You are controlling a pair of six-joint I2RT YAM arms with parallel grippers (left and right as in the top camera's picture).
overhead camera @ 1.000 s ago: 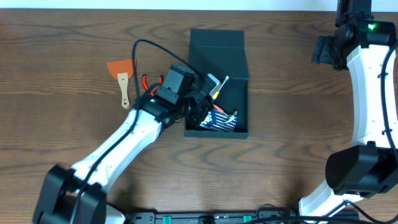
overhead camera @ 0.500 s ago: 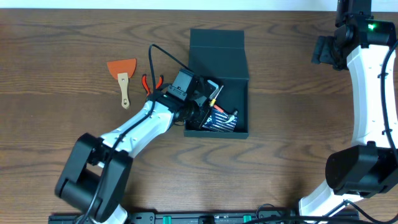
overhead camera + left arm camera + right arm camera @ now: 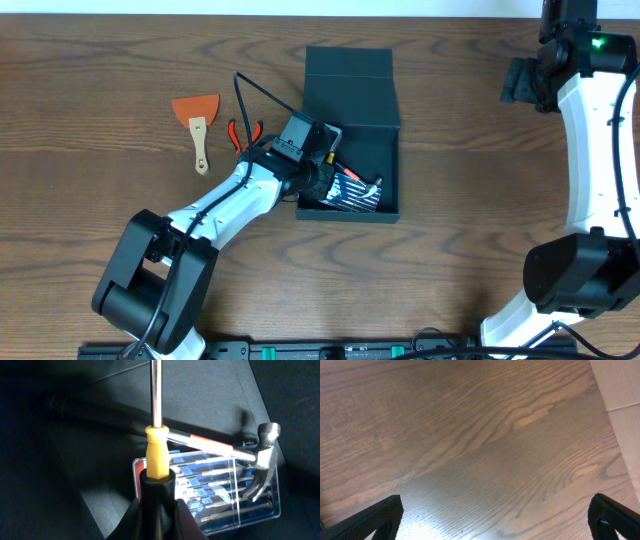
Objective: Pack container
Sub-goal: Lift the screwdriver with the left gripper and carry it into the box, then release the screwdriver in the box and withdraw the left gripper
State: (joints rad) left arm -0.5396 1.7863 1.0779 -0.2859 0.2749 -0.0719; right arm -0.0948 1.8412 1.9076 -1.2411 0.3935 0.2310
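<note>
Wooden table point(image 3: 100, 200): container point(image 3: 350, 85), scraper point(image 3: 198, 118), pliers point(image 3: 240, 133).
</note>
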